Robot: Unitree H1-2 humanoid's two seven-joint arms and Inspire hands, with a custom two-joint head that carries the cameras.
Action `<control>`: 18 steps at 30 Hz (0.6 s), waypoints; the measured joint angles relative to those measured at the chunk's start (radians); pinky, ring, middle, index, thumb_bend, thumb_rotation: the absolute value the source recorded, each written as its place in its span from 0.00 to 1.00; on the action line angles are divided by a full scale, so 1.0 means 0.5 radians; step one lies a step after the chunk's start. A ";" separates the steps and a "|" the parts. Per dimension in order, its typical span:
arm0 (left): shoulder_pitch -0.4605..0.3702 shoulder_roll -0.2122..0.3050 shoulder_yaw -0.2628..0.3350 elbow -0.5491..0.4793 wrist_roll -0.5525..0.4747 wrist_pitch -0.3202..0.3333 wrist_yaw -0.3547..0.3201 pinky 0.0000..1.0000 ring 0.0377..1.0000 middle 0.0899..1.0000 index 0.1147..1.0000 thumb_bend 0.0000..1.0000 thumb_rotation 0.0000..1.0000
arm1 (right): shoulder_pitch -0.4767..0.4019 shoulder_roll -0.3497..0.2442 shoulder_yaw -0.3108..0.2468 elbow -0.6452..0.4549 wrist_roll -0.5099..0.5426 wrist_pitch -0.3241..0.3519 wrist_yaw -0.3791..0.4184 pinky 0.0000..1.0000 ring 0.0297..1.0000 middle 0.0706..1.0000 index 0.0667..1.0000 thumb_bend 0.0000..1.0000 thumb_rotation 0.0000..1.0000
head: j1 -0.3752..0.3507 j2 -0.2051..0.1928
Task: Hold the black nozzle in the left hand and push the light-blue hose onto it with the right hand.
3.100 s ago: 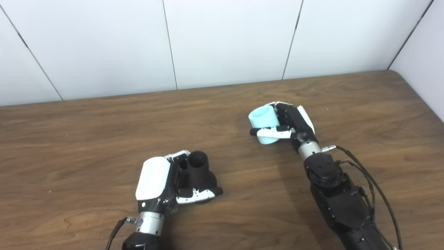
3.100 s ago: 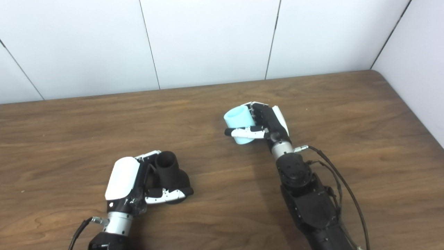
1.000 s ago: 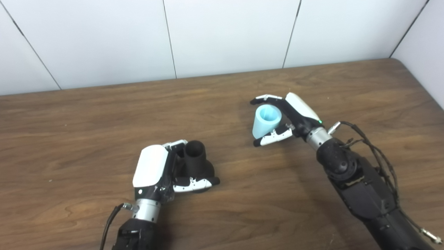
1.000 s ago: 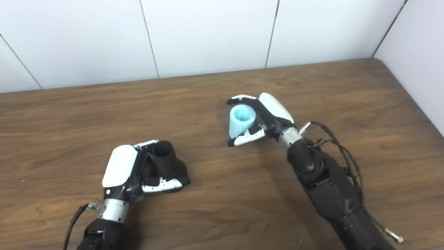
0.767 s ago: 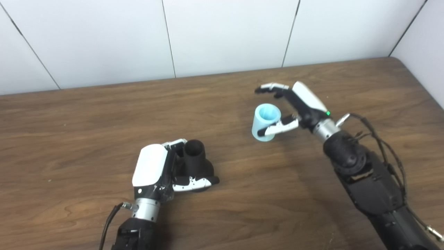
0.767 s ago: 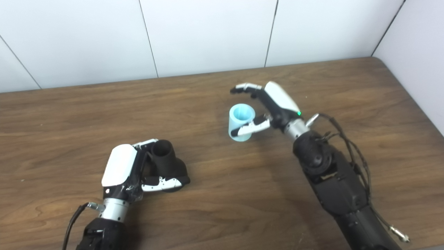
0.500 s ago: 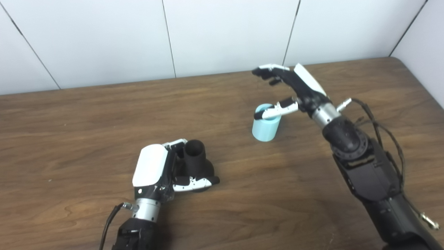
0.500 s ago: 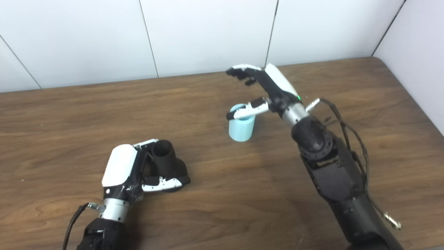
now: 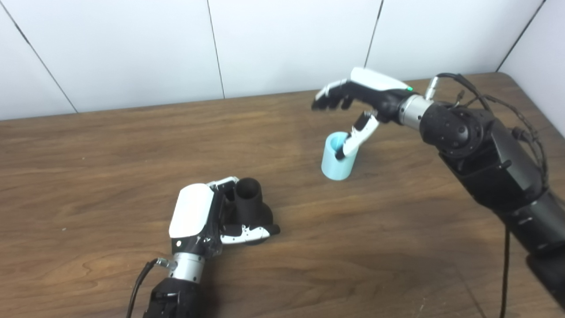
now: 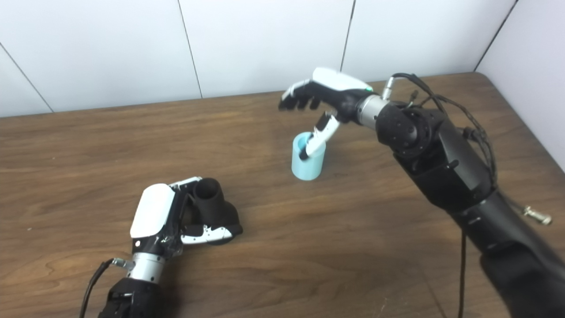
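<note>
- Black nozzle: standing mouth-up on the wooden table, near the front left; its flared matte base is partly hiding behind the thumb and palm.
- Left hand: wrapping the nozzle, fingers curling behind it and thumb crossing its base; the glossy white back shell is covering most of the fingers.
- Light-blue hose: a short smooth tube, standing upright and open-topped mid-table, well apart from the nozzle.
- Right hand: hovering palm-down above the hose, holding nothing, fingers extending loosely together, thumb pointing down into the hose mouth; contact is hard to make out.
- Right forearm: running off the bottom right edge.
</note>
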 measured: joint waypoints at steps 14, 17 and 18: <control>0.000 -0.011 -0.002 0.001 0.004 0.001 0.000 0.58 0.53 0.37 0.44 0.52 0.00 | -0.023 0.087 0.005 -0.062 -0.261 0.028 0.334 0.62 0.74 0.81 0.72 1.00 0.07 | -0.006 -0.003; 0.000 -0.010 -0.003 0.002 0.004 0.001 0.002 0.57 0.53 0.37 0.44 0.52 0.00 | -0.002 0.087 0.015 -0.063 -0.299 0.020 0.322 0.61 0.74 0.82 0.72 1.00 0.08 | -0.006 -0.003; 0.000 -0.010 -0.003 0.002 0.004 0.001 0.003 0.57 0.53 0.37 0.44 0.52 0.00 | 0.004 0.087 0.019 -0.063 -0.309 0.016 0.321 0.57 0.70 0.82 0.72 1.00 0.09 | -0.006 -0.003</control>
